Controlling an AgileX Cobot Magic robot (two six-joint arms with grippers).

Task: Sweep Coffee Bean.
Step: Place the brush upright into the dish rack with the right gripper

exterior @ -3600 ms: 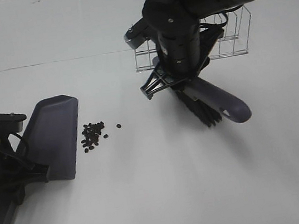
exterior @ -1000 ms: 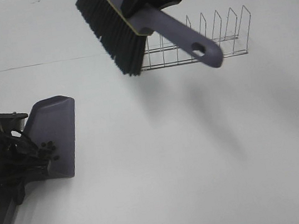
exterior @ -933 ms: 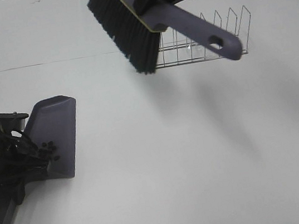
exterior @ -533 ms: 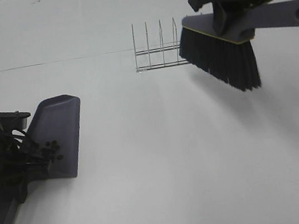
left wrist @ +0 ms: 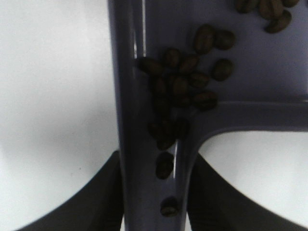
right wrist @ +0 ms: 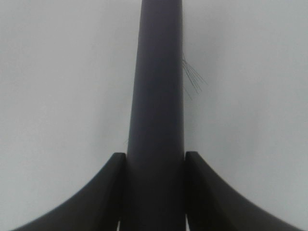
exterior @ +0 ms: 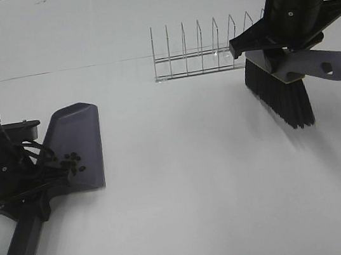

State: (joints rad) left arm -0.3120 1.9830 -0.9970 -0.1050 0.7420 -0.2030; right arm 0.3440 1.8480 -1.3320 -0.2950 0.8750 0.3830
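The coffee beans (exterior: 71,164) lie in a loose cluster at the back of the purple dustpan (exterior: 81,139), near its handle, at the left of the table. In the left wrist view the beans (left wrist: 185,79) sit in the pan (left wrist: 250,53) and down its handle channel. My left gripper (left wrist: 154,192) is shut on the dustpan's handle (exterior: 22,246). My right gripper (right wrist: 155,192) is shut on the purple brush (exterior: 306,69); its black bristles (exterior: 279,95) point down at the table on the right, in front of the wire rack.
A wire rack (exterior: 201,52) stands at the back, centre right. The white table (exterior: 185,183) stretches between dustpan and brush.
The beans went from the table into the dustpan. The brush moved further to the right by the rack and is a little higher than at first. The dustpan turned slightly.
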